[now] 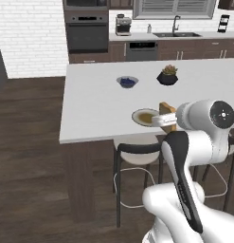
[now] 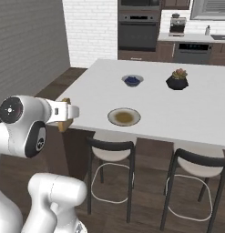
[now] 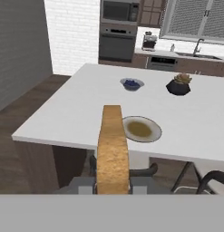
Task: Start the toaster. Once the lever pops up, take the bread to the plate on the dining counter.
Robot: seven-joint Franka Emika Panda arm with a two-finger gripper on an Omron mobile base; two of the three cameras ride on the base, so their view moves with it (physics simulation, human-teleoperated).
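Observation:
The bread [image 3: 112, 149], a golden-tan slice seen edge-on, stands upright between the fingers of my gripper [image 3: 112, 183], which is shut on it. From the left base view the bread [image 1: 166, 109] pokes up just ahead of the hand, near the plate [image 1: 145, 116]. The plate [image 3: 141, 129] is round with an olive-brown centre and pale rim, lying near the front edge of the white dining counter [image 3: 63, 113]. In the right base view the bread [image 2: 64, 122] is held short of the dining counter [image 2: 196, 113], left of the plate [image 2: 124, 117]. The toaster is out of view.
A small dark blue bowl [image 3: 132, 84] and a black pot with a plant [image 3: 179, 85] sit farther back on the counter. Two black stools [image 2: 111, 152] [image 2: 200, 168] stand under the front edge. Oven wall and sink counter run along the back.

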